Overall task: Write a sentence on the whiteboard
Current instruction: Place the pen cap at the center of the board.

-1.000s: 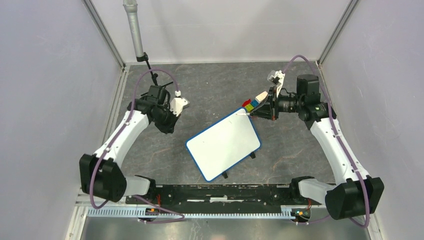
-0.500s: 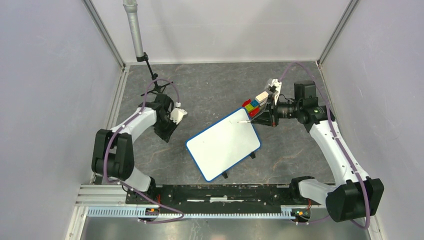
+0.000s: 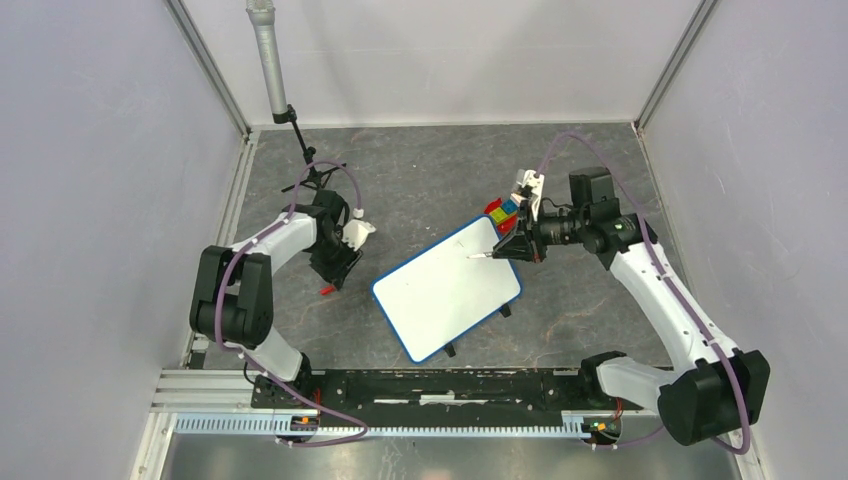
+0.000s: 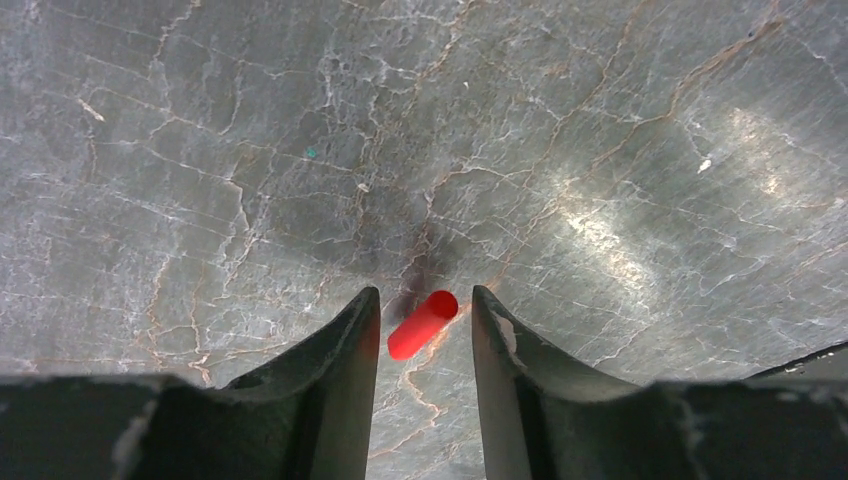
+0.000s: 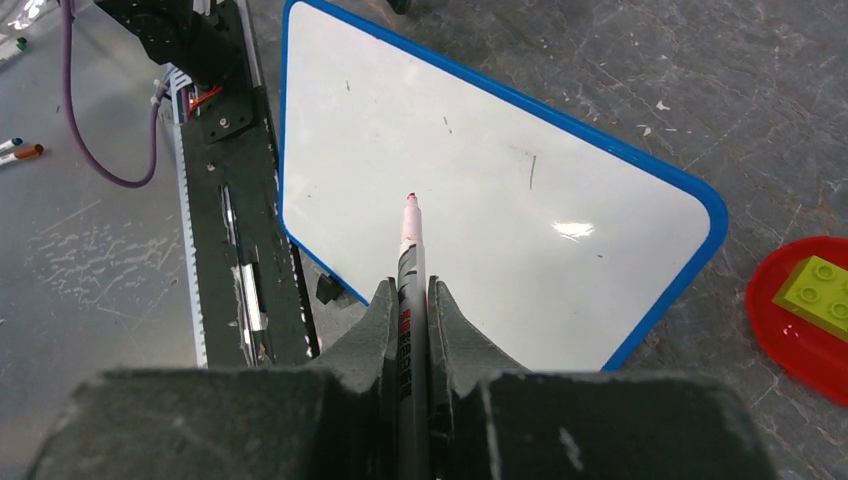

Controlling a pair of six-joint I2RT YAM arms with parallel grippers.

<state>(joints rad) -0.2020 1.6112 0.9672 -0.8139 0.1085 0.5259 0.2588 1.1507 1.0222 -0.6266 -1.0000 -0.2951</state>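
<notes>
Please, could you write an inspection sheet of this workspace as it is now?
Surface: table, grey marbled.
Job's things: whiteboard blank, nothing written; marker uncapped, tip over the board.
Clutter: red cap lying on the table; red plate with a green brick.
Grippers: left gripper open, straddling the cap; right gripper shut on the marker.
Cables: purple cables looped along both arms.
Surroundings: grey walls; grey pole at back left.

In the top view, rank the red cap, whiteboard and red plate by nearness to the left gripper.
1. Red cap, right by the left gripper.
2. Whiteboard, mid-table, to its right.
3. Red plate, past the board's far corner.
</notes>
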